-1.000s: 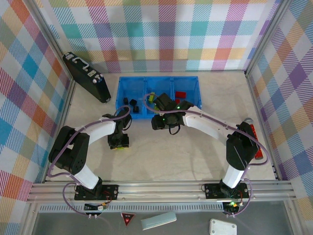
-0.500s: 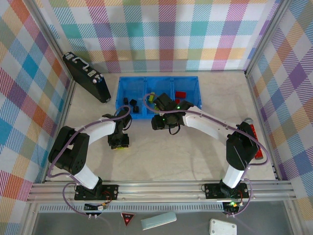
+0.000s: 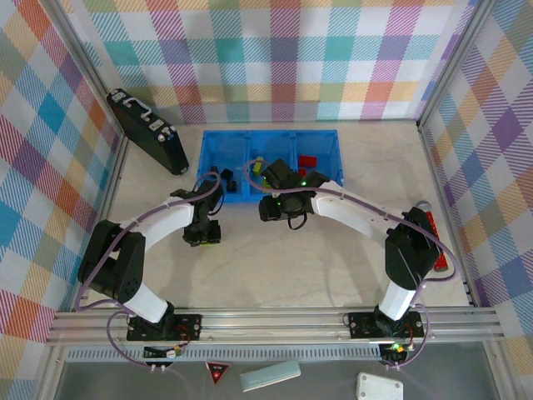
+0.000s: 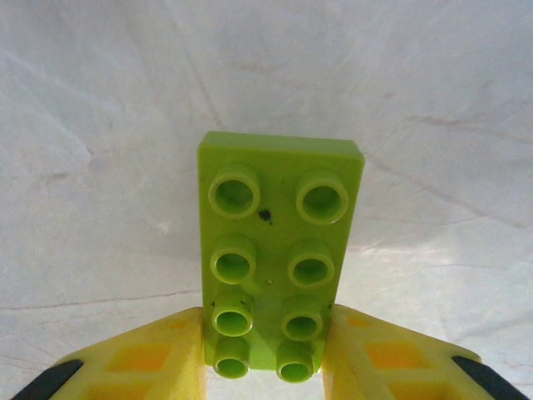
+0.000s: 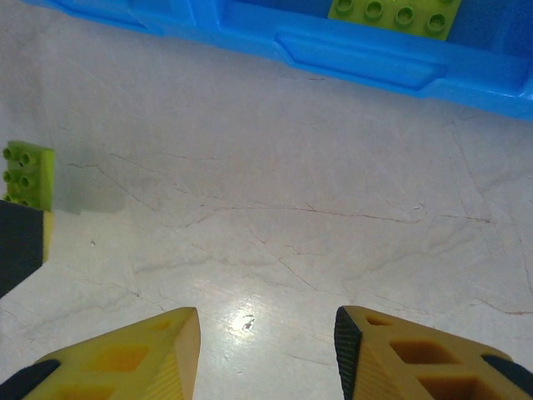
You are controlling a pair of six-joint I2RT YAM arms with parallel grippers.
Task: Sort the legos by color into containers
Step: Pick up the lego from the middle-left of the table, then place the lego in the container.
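Pickup of one lime-green lego [image 4: 275, 233]: the left hand [image 4: 265, 346] pinches its near end, the rest jutting forward over the worktop [image 4: 100, 100]. Next, I'd say, carry it ahead into the blue tray [image 5: 358, 52], beside the green brick [image 5: 396, 15]. The right hand [image 5: 266, 333] hangs spread, empty.

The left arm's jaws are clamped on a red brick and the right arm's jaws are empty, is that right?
Not quite. The brick is lime-green, not red; the left wrist view shows it. The left arm's jaws are clamped on it and the right arm's jaws are empty.
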